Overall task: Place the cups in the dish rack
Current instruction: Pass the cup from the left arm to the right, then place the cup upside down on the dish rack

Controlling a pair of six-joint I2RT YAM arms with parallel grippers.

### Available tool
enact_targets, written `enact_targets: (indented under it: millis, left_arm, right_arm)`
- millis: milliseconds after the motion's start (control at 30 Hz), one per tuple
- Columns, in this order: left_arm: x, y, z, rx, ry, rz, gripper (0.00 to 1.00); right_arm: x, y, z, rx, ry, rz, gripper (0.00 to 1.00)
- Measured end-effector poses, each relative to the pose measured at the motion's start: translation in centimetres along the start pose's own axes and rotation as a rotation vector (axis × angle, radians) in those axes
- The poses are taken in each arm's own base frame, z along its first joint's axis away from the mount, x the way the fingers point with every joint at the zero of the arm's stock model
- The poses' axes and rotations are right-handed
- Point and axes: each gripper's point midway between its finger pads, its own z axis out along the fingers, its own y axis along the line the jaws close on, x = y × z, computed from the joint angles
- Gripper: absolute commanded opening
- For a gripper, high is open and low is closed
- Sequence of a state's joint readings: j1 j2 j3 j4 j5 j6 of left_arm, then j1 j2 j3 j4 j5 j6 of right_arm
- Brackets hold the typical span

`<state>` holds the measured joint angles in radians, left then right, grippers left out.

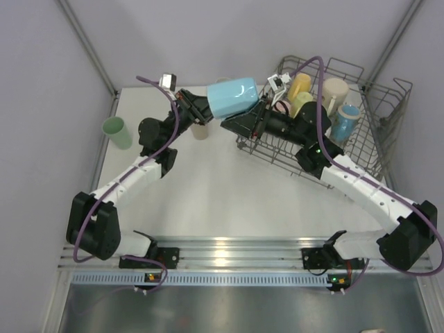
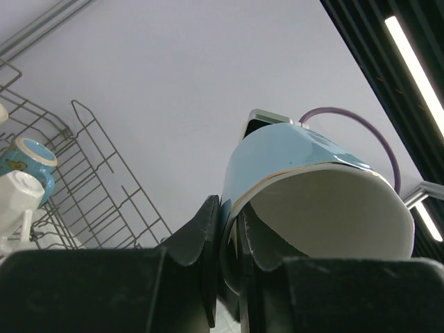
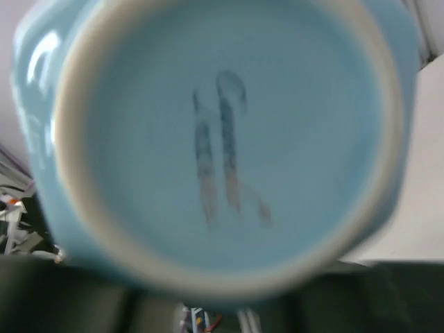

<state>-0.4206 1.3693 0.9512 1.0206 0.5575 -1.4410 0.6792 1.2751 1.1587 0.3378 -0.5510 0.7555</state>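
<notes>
Glossy light-blue ceramic cup (image 1: 232, 97) hangs sideways in mid-air, left of the grey wire dish rack (image 1: 368, 149) — left gripper (image 2: 229, 229) pinches its gold-edged rim. The right gripper (image 1: 258, 114) sits at its round base — jaw spread unclear.

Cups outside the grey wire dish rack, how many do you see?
4: a mint green tumbler at the white table's left edge, a beige cup and a mostly hidden cup near its far edge, and a light blue ceramic cup held in the air. Others may hide behind it.
</notes>
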Motion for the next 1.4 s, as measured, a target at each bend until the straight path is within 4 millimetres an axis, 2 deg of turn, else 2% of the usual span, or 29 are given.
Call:
enact_targets:
  millis: [100, 133, 200, 267, 300, 400, 500, 600, 700, 800, 967, 1133, 1267, 1400]
  left_arm:
    - [-0.4, -0.1, -0.2, 0.013, -0.025, -0.014, 0.00]
    - [-0.4, -0.3, -0.2, 0.023, -0.026, -0.017, 0.00]
    - [-0.3, -0.5, -0.3, 0.033, -0.020, -0.015, 0.12]
    - [0.0, -0.6, -0.4, 0.039, -0.011, -0.012, 0.27]
    - [0.2, -0.6, -0.4, 0.040, -0.005, -0.009, 0.46]
    - [0.5, -0.8, -0.5, 0.055, 0.008, 0.007, 0.66]
    - [0.6, -0.8, -0.5, 0.054, 0.018, 0.023, 0.76]
    - [0.7, 0.1, -0.6, 0.015, 0.024, 0.046, 0.81]
    - [0.9, 0.7, -0.8, -0.038, 0.030, 0.084, 0.98]
    - [0.9, 0.7, -1.2, -0.081, 0.031, 0.120, 0.98]
    - [1.0, 0.7, -1.7, -0.124, 0.037, 0.174, 0.98]
    - [1.4, 2.1, -2.2, -0.180, 0.056, 0.185, 0.98]
    - [1.8, 3.0, -2.9, -0.228, 0.066, 0.187, 0.98]
    - [2.0, 3.1, -3.3, -0.250, 0.074, 0.203, 0.98]
  right_arm:
    - [-0.2, 0.4, 0.1, -0.019, -0.011, -0.001, 0.00]
    - [-0.3, 0.5, 0.1, -0.024, -0.014, -0.009, 0.00]
    - [-0.2, 0.7, 0.1, -0.032, -0.016, -0.020, 0.00]
    - [0.0, 0.7, -0.2, -0.030, -0.017, -0.031, 0.00]
    - [0.0, 0.7, -0.3, -0.025, -0.018, -0.041, 0.00]
    - [-0.1, 0.2, -0.7, 0.004, -0.018, -0.070, 0.00]
    - [-0.4, -1.1, -1.5, 0.051, -0.013, -0.099, 0.00]
    - [-1.0, -2.0, -2.7, 0.096, -0.009, -0.137, 0.00]
    - [-2.1, -3.0, -4.5, 0.145, -0.011, -0.177, 0.00]
    - [-3.7, -4.3, -6.7, 0.209, -0.030, -0.234, 0.00]
    - [-6.1, -7.7, -10.4, 0.372, -0.021, -0.311, 0.00]
    - [-7.5, -11.1, -12.7, 0.529, 0.060, -0.386, 0.00]
    - [-6.6, -14.4, -13.3, 0.600, 0.179, -0.441, 0.00]
    - [-4.2, -18.8, -14.2, 0.664, 0.343, -0.473, 0.00]
